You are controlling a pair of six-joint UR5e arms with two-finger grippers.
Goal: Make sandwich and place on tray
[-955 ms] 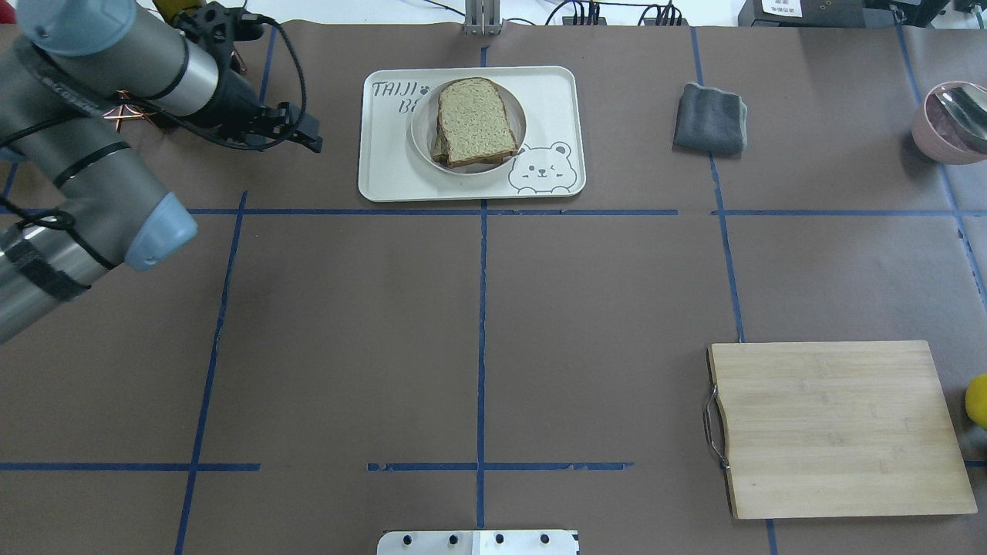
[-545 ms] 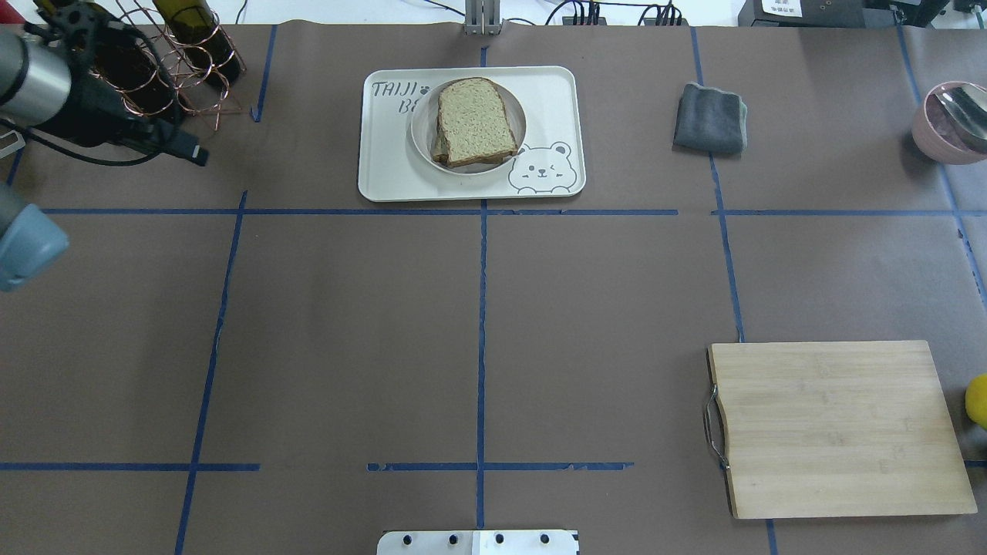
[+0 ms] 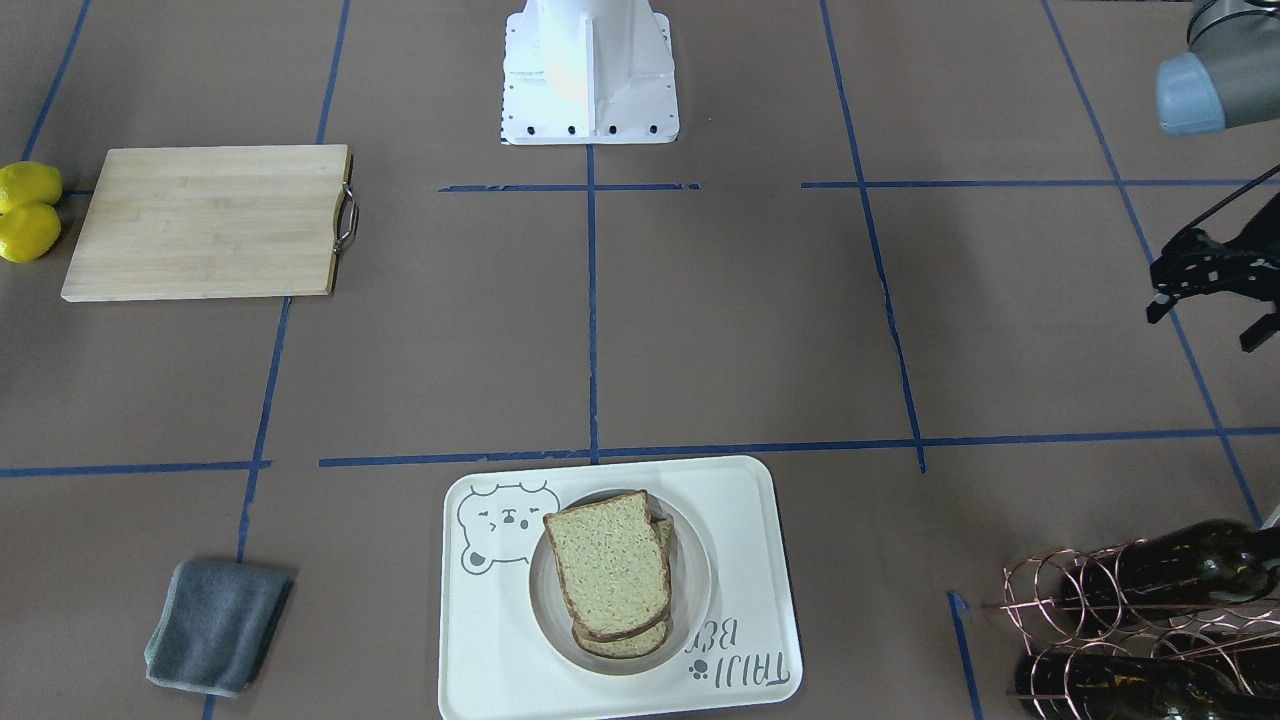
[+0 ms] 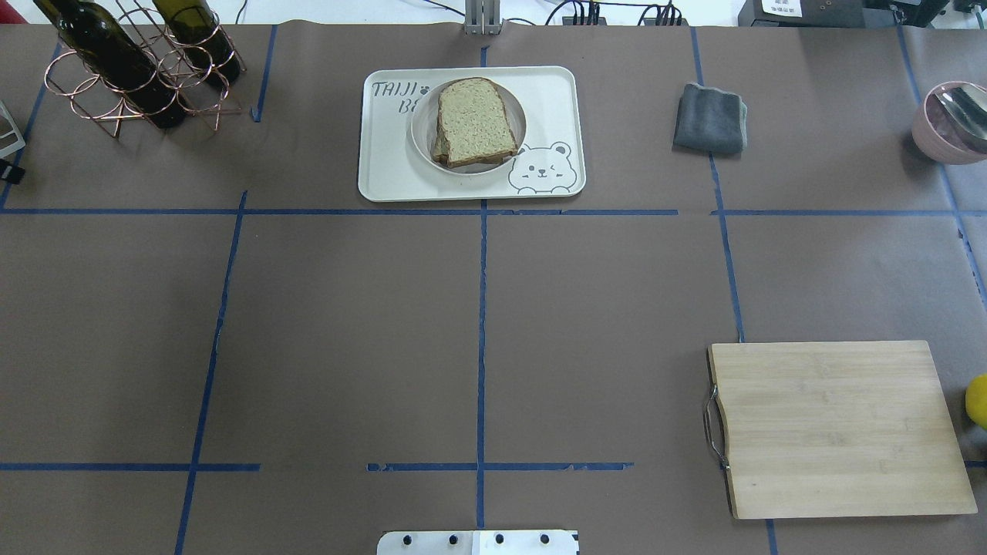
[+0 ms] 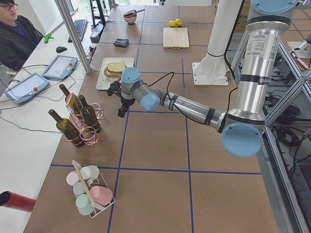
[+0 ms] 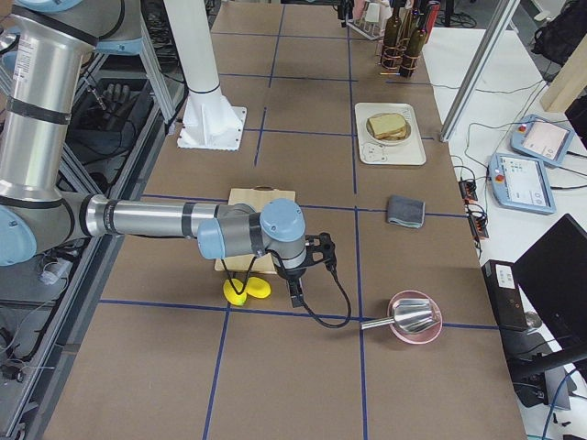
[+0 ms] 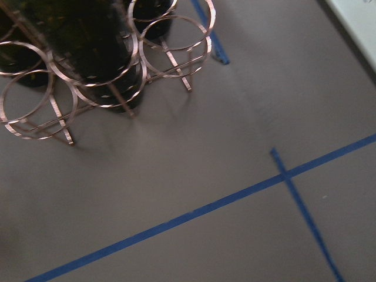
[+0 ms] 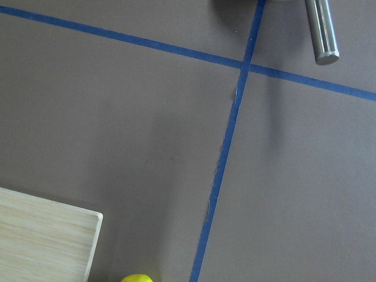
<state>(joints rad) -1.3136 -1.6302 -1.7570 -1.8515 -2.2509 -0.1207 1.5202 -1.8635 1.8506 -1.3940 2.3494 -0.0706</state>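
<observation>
Two tan speckled bread slices (image 4: 476,122) with dark crusts lie stacked on a round white dish on the cream bear tray (image 4: 385,173). The stack (image 3: 608,575) and tray (image 3: 745,520) also show in the front view. No egg shows. My left gripper (image 3: 1203,325) hovers over the table's left end, far from the tray, open and empty. It also shows in the left side view (image 5: 120,101). My right gripper (image 6: 295,291) shows only in the right side view, near the lemons. It is open.
A pale wooden cutting board (image 4: 840,428) lies at the near right, with two lemons (image 3: 28,210) beside it. A grey cloth (image 4: 709,117) and a pink bowl (image 4: 952,123) with a metal scoop are at the far right. A copper rack of wine bottles (image 4: 139,69) stands far left.
My left arm has pulled back to the left, almost out of the overhead view, uncovering the bottle rack. The bread, dish and tray have not moved.
</observation>
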